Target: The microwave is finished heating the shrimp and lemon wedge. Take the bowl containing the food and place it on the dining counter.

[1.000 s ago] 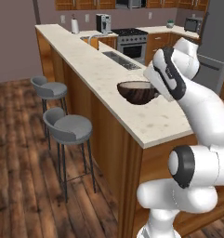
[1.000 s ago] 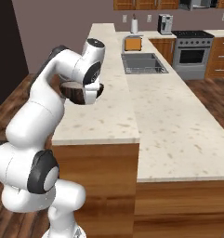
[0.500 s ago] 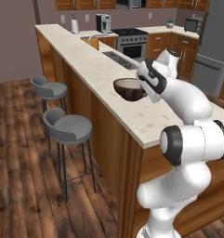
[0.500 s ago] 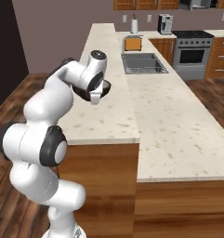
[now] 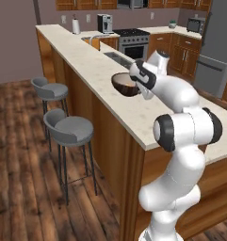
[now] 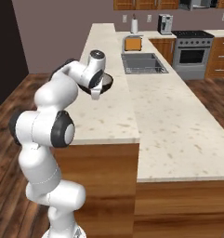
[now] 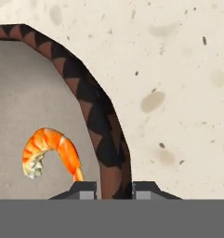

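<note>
Over the dining counter (image 5: 86,61), near its stool-side edge, I logged the bowl (image 5: 125,84): dark-brown outside, pale inside, upright, carried by the end effector (image 7: 114,186). From the base cameras I could not tell whether its underside touched the stone or hung just above it.

Item, end effector: two dark fingertips (image 7: 83,189) stood at 6 o'clock in the hand view, one inside the rim and one outside, pinching the bowl's wall between them.

Item, shrimp (image 7: 50,151): curled, orange, lying on the pale bowl floor at about 8 o'clock in the hand view, just beside the inner fingertip.

Item, lemon wedge: I could not make it out from any camera.

Item, surroundings: two grey stools (image 5: 70,129) stood below the counter's overhang at 9 o'clock in the left base view; a sink (image 6: 143,62) was set in the lower counter at 12 o'clock in the right base view, with a stove (image 6: 192,44) beyond at 1 o'clock.

Status, as I judged it: carrying the bowl to the counter looked done, with the shrimp aboard. Remaining were seating the bowl flat on the stone, releasing the rim and lifting the hand clear without tipping it.
</note>
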Robot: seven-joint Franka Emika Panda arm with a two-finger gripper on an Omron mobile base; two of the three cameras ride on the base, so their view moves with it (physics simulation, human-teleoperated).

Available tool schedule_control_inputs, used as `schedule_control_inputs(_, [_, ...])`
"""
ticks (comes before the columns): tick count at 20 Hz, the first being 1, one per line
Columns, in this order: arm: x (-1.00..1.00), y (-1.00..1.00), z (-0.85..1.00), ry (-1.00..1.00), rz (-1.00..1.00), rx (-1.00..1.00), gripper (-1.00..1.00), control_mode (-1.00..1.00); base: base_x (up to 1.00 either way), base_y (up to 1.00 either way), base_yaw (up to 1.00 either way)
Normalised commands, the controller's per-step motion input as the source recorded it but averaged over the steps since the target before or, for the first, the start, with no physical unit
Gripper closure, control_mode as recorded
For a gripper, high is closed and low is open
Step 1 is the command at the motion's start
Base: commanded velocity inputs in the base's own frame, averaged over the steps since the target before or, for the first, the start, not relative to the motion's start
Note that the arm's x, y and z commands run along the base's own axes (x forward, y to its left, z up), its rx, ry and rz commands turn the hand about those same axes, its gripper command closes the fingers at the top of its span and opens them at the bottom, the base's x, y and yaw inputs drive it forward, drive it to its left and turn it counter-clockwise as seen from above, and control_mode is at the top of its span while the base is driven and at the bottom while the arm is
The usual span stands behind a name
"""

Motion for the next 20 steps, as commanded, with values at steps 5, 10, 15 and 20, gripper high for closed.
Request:
schedule_control_inputs(5, [-0.14, 0.00, 0.24, 0.03, -0.04, 0.01, -1.00, -1.00, 0.00, 0.00, 0.00])
schedule_control_inputs(10, [-0.85, -0.15, 0.74, -0.01, -0.12, 0.02, -1.00, -1.00, 0.00, 0.00, 0.00])
schedule_control_inputs(15, [-1.00, -0.28, 0.93, -0.03, -0.06, 0.00, -1.00, -1.00, 0.00, 0.00, 0.00])
schedule_control_inputs(20, [-1.00, -0.29, 0.65, -0.10, 0.00, 0.00, -1.00, -1.00, 0.00, 0.00, 0.00])
